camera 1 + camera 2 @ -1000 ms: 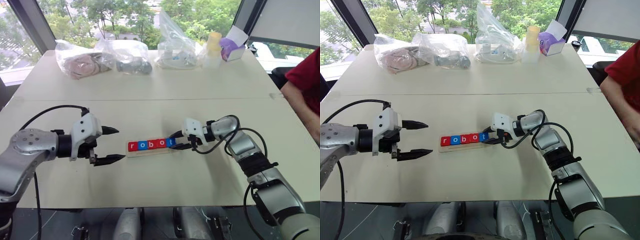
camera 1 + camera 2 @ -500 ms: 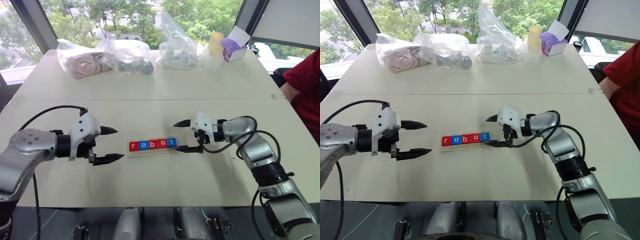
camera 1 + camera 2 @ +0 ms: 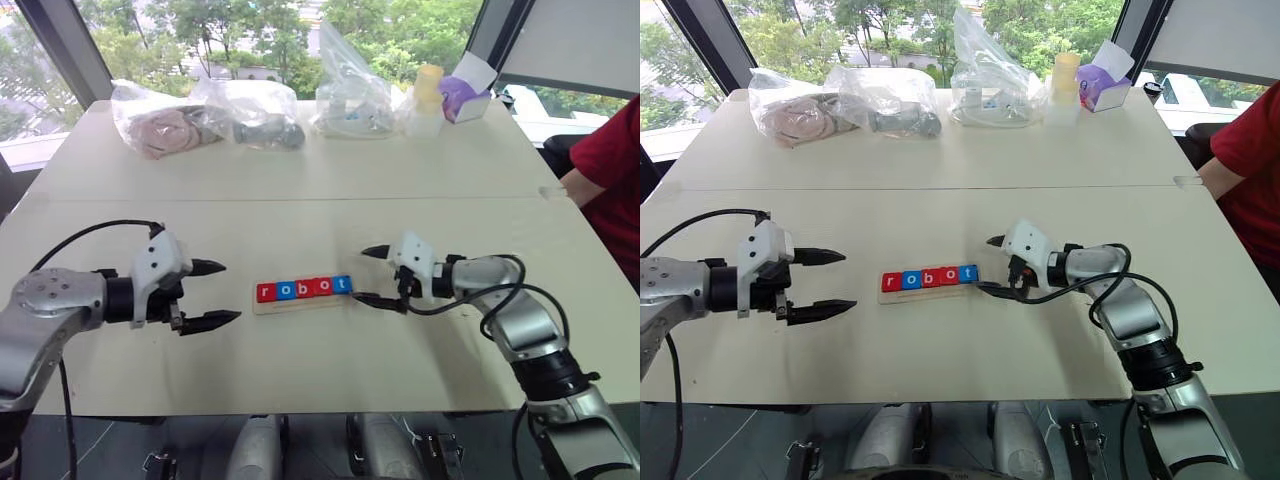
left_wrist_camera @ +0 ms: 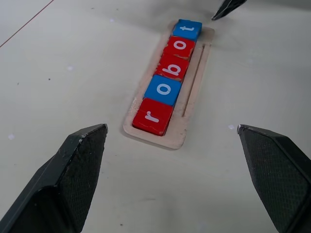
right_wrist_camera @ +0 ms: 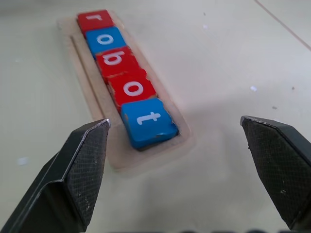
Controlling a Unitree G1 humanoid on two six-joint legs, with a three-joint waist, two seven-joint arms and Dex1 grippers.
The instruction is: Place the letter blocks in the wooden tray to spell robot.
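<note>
The five letter blocks [image 3: 303, 288] lie in a row in the wooden tray [image 3: 300, 304] at the table's middle and read r, o, b, o, t from left to right. In the left wrist view the red r [image 4: 152, 116] is nearest; in the right wrist view the blue t [image 5: 147, 121] is nearest. My left gripper [image 3: 231, 292] hovers open a short way left of the tray, holding nothing. My right gripper [image 3: 360, 274] stands open just off the tray's right end, clear of the t block, with nothing between its fingers.
Several clear plastic bags [image 3: 255, 112] with items lie along the far edge, beside a yellow-capped bottle [image 3: 426, 97] and a purple-topped box [image 3: 462, 97]. A person's red sleeve [image 3: 610, 160] shows at the right edge. A seam [image 3: 300, 198] crosses the table behind the tray.
My right gripper has opened wide and drawn back to the right, away from the t block at the tray's end. The left gripper stays about where it was.
</note>
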